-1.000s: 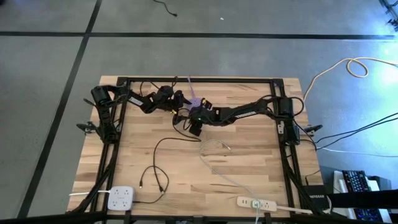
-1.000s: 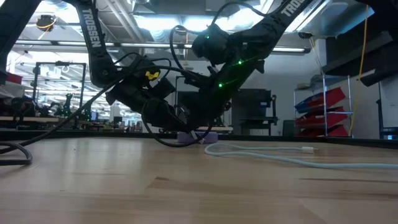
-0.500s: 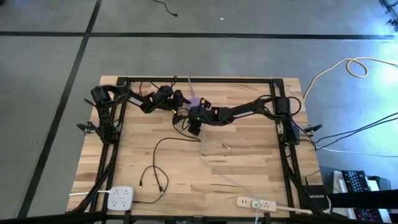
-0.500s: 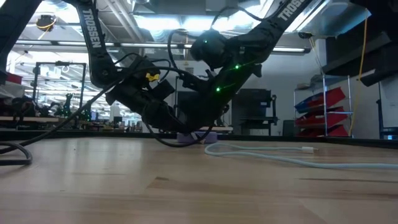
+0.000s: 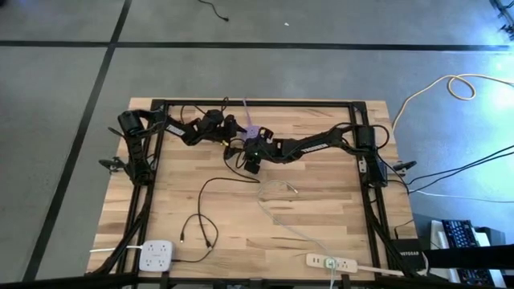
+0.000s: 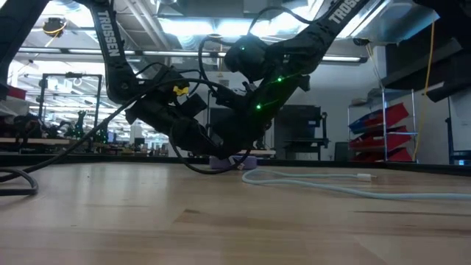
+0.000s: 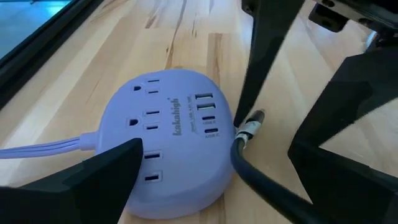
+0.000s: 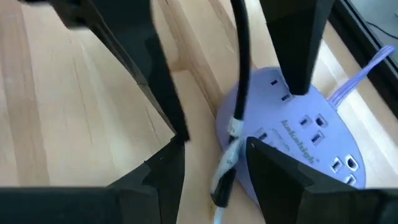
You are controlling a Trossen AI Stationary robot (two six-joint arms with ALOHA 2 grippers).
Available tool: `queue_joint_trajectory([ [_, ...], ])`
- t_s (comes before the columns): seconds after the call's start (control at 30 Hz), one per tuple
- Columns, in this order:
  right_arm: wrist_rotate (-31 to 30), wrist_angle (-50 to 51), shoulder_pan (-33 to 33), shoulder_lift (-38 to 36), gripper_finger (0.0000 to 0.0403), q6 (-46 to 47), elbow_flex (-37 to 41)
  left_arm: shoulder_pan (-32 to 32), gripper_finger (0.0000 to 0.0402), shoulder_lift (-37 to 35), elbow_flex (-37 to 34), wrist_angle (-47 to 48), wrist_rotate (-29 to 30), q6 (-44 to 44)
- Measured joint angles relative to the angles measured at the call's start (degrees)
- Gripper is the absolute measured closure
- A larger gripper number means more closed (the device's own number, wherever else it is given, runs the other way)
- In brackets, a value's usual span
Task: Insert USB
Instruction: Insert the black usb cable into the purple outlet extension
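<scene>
A round lavender power hub (image 7: 161, 137) with outlets and a row of USB ports (image 7: 205, 115) lies flat on the table at the far middle (image 5: 251, 131). My left gripper (image 7: 214, 149) stands open over it, one finger above the hub and the other beside it. A black cable (image 8: 241, 68) ends in a USB plug (image 7: 252, 121) right beside the hub's edge near the ports. My right gripper (image 8: 214, 143), coming from the right (image 5: 249, 151), is part open around that plug. My left gripper's one finger (image 7: 112, 171) overlaps the hub's near edge; whether it touches the hub, I cannot tell. My right gripper has the cable's plug end (image 8: 225, 163) between its two fingers, slanting down from the table's right. The plug's tip (image 7: 256, 116) sits low beside the hub, outside the ports, and the cable trails off slack.
The black cable runs in loops across the table's middle (image 5: 205, 197) to a loose end (image 5: 183, 238). A white cable (image 5: 277, 193) lies right of it. Two white power strips (image 5: 157, 255) (image 5: 332, 262) lie near the front edge. The hub's purple cord (image 5: 244, 106) leads off the far edge.
My right gripper has turned slightly at the wrist while staying beside the hub, still part open around the plug. My left gripper has kept still.
</scene>
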State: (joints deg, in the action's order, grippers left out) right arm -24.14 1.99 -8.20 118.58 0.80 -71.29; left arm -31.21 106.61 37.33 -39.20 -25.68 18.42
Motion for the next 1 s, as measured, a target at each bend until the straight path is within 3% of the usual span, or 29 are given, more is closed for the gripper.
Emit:
queue_joint_trajectory([
  [0.17, -1.8, 2.5, -0.3, 0.0, 0.0253, 0.3, 0.0, 0.3, 0.0002, 0.0, -0.1, 0.1, -0.5, 0.0],
  [1.0, 8.7, 4.3, 0.4, 0.1, 0.0253, 0.8, 0.1, 0.3, 0.0002, 0.0, -0.1, 0.1, 0.6, -0.2],
])
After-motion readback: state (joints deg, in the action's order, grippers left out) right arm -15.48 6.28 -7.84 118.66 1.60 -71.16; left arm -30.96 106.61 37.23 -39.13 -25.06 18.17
